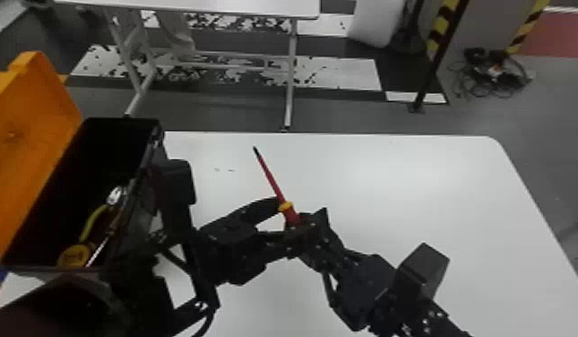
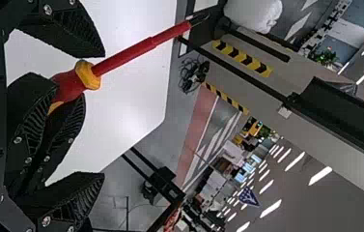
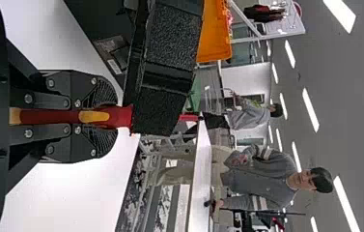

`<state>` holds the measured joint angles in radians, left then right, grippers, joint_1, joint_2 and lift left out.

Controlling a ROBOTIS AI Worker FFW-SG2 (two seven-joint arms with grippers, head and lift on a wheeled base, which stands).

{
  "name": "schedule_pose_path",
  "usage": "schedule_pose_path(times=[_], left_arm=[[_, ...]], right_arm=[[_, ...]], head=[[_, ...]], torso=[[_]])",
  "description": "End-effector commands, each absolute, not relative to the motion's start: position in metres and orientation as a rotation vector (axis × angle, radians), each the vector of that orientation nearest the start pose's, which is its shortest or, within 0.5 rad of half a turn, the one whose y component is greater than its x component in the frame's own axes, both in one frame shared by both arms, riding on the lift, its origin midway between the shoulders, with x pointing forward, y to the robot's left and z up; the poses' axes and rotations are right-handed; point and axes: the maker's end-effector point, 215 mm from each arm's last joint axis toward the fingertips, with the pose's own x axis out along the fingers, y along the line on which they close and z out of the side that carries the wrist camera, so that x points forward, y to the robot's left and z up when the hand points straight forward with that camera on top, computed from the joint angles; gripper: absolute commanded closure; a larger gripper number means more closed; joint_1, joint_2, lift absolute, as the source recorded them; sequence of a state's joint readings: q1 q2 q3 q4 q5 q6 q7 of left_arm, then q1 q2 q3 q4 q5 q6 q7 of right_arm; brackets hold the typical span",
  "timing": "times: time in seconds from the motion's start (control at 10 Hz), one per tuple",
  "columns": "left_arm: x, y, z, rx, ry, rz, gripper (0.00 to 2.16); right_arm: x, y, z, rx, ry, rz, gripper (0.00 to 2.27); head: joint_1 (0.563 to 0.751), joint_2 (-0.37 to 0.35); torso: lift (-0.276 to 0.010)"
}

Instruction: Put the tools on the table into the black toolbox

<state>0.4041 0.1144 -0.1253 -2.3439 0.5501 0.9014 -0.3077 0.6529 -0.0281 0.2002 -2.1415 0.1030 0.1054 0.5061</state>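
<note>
Left arm point(image 1: 140, 300) nearest, across bottom-left corner, hiding part of black toolbox point(image 1: 95, 134). Orange lid point(image 1: 32, 112) open. Inside: round yellow tool point(image 1: 75, 256), curved yellow handle point(image 1: 89, 222), bright metal piece point(image 1: 116, 196); rest too dark to tell. Screwdriver point(image 1: 269, 177) outside box, above table point(image 1: 390, 188): red shaft, dark tip, yellow collar, red-and-yellow handle, tilted. Right gripper point(image 1: 301, 225) clamped on handle. Left gripper point(image 1: 284, 224) open, fingers spread around handle and right gripper's tips; contact unclear.
</note>
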Motion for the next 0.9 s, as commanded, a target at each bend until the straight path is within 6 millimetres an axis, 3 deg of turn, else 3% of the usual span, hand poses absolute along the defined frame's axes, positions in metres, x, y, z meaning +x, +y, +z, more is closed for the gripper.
schedule_pose_path(times=[0.0, 0.1, 0.3, 0.4, 0.5, 0.6, 0.8], left_arm=[[0.3653, 0.0073, -0.3383, -0.443, 0.517, -0.762, 0.15], [0.366, 0.0066, -0.3372, -0.441, 0.515, -0.765, 0.3], [0.3654, 0.0081, -0.3413, -0.427, 0.527, -0.763, 0.8], [0.366, 0.0078, -0.34, -0.425, 0.523, -0.769, 1.29], [0.3657, 0.0067, -0.3401, -0.426, 0.523, -0.777, 1.4], [0.3639, 0.0055, -0.342, -0.429, 0.529, -0.786, 1.84], [0.3639, 0.0071, -0.3413, -0.427, 0.525, -0.793, 1.89]], right_arm=[[0.342, -0.0221, -0.3725, 0.023, 0.183, 0.695, 2.25], [0.3425, -0.0221, -0.3728, 0.023, 0.185, 0.695, 2.25], [0.3423, -0.0221, -0.3736, 0.023, 0.187, 0.695, 2.25], [0.3423, -0.0221, -0.3736, 0.023, 0.187, 0.695, 2.25], [0.3423, -0.0221, -0.3736, 0.023, 0.187, 0.695, 2.25], [0.3423, -0.0221, -0.3736, 0.023, 0.187, 0.695, 2.25], [0.3425, -0.0223, -0.3734, 0.024, 0.186, 0.693, 2.25]], head=[[0.695, -0.029], [0.695, -0.026], [0.695, -0.024], [0.695, -0.023], [0.695, -0.023], [0.695, -0.022], [0.695, -0.02]], torso=[[-0.075], [-0.075], [-0.075], [-0.075], [-0.075], [-0.075], [-0.075]])
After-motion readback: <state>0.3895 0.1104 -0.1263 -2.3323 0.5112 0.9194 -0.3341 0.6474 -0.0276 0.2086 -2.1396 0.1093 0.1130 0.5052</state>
